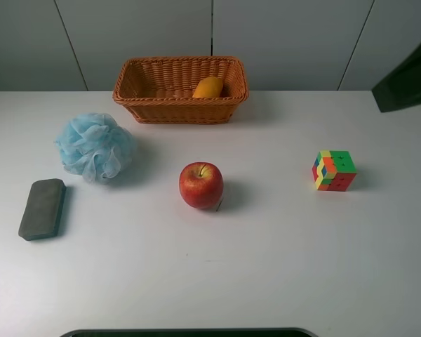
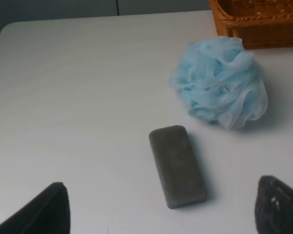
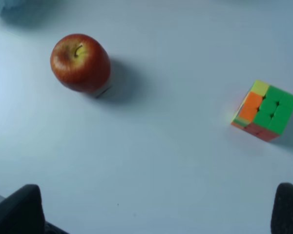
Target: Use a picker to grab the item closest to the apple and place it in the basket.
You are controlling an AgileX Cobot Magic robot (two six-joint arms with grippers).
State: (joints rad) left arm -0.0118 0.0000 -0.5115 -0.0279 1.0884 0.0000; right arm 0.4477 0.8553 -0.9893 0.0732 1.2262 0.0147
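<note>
Both grippers are hovering wide apart and empty above a white table (image 1: 281,267).
A red apple (image 1: 201,184) is sitting mid-table; the pale blue mesh bath pouf (image 1: 93,147) is lying nearest it, left, beside a grey rectangular sponge block (image 1: 42,208). A woven orange wicker basket (image 1: 180,107) is holding a yellow-orange fruit (image 1: 208,88); a multicoloured puzzle cube (image 1: 333,170) is resting right.

No readable text, labels or numbers anywhere.
</note>
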